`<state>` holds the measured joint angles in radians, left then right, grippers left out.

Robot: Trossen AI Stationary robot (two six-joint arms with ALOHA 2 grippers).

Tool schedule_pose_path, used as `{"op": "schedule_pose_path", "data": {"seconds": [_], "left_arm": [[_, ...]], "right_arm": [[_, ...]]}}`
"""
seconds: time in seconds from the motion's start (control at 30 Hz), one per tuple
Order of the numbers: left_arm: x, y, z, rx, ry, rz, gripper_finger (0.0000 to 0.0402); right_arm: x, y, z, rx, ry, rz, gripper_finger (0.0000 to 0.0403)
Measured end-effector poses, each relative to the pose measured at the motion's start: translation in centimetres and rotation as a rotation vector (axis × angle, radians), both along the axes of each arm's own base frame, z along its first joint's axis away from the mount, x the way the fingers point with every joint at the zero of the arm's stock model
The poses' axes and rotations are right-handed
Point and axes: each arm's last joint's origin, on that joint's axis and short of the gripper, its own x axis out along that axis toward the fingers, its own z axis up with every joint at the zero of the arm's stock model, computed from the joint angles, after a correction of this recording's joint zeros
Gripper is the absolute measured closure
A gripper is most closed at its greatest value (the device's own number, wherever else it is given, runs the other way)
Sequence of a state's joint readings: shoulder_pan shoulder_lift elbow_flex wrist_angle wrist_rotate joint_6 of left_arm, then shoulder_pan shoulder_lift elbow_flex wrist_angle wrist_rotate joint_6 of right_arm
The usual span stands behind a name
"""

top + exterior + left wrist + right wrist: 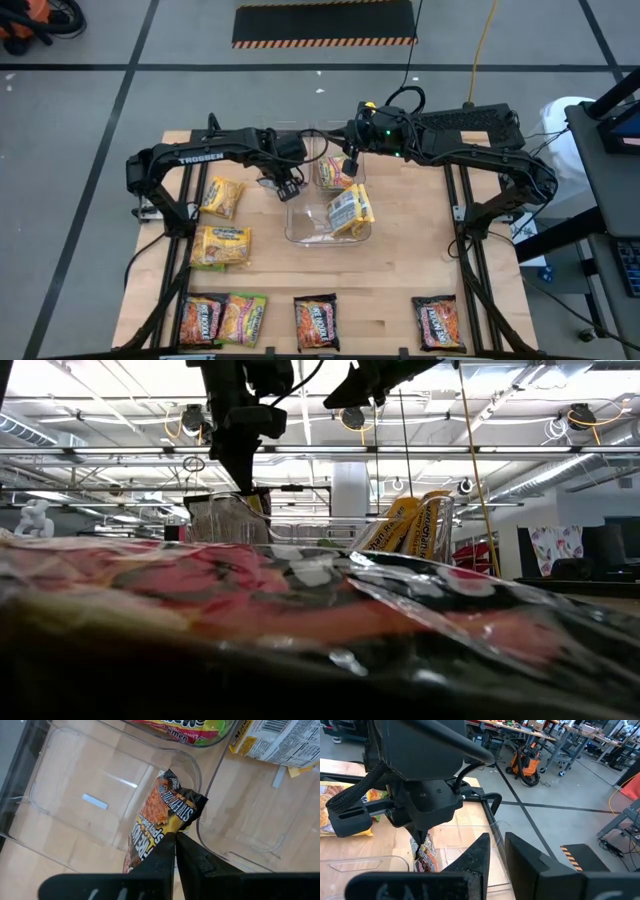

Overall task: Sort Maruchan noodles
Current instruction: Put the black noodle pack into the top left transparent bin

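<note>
Maruchan noodles lie as flat, crinkly plastic packets along the near edge of the pale wooden bench (400, 265), with a dark one (316, 323) among them; farther back, yellow packets (351, 210) lean in a clear, round-cornered plastic bin (300, 232). Left end effector (175, 851) is nearly closed, pinching a dark orange-printed packet (159, 822) upright over a clear bin, its lower end hidden. Farthest, the right end effector (496, 851) hangs slightly parted, empty.
</note>
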<state>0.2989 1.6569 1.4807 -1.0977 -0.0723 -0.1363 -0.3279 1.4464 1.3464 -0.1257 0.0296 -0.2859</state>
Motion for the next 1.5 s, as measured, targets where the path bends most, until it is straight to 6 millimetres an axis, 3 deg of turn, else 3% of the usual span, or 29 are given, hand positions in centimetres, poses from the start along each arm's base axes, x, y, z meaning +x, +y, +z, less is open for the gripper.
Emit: {"op": "schedule_pose_path", "data": {"seconds": [0.87, 1.03, 1.27, 1.5], "left_arm": [[0.0, -0.1, 0.0, -0.024, -0.010, -0.012, 0.0380], [-0.2, 0.0, 0.2, -0.016, -0.008, -0.036, 0.0380], [-2.3, 0.1, 2.8, 0.015, -0.083, -0.015, 0.0380], [-6.7, 0.2, 7.4, 0.083, -0.246, 0.049, 0.0380]], "right_arm": [[0.0, 0.0, 0.0, -0.017, 0.006, 0.006, 0.0351], [-0.9, 0.3, 1.1, -0.052, -0.019, 0.013, 0.0351], [-4.3, 1.5, 3.8, -0.058, -0.053, 0.012, 0.0351], [-8.1, 3.0, 4.8, -0.001, 0.013, 0.012, 0.0351]]}}
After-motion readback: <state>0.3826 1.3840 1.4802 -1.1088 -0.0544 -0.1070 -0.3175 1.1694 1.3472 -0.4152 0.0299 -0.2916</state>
